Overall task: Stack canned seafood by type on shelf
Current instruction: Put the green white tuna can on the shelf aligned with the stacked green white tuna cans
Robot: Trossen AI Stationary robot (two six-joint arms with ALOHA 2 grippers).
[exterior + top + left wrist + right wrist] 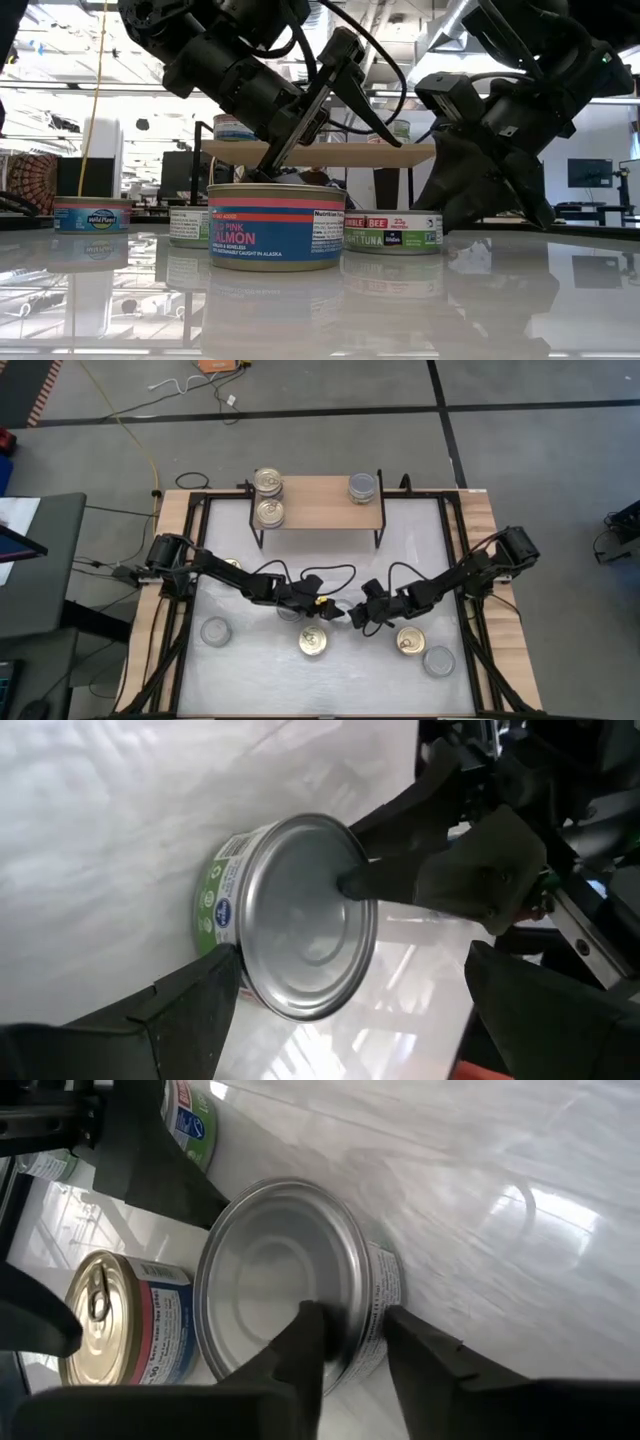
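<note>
A green-labelled tuna can with a plain silver lid (300, 910) (393, 232) stands upright on the white tabletop, between my two grippers at the table's middle. My right gripper (350, 1325) (352, 615) is shut on it. My left gripper (345, 970) (325, 607) is open, one finger on each side of the same can; I cannot tell whether its nearer finger touches the wall. The wooden shelf (320, 510) at the far edge bears two gold-lidded cans (268, 497) at its left end and a silver-lidded can (363, 486) at its right end. My right gripper pinches the can's rim (365, 1295) between its two fingers. One finger (310, 1330) lies on the silver lid and the other (415, 1340) on the side wall. The fingers slant down onto it from the table's right. The can's bottom rests on the table.
A pink salmon can with a gold lid (313, 642) (277, 225) stands just nearer than the grippers. Another gold-lidded can (410, 641) and a silver one (438, 660) are near right; a silver one (215, 631) is near left. Cables trail across the table's middle.
</note>
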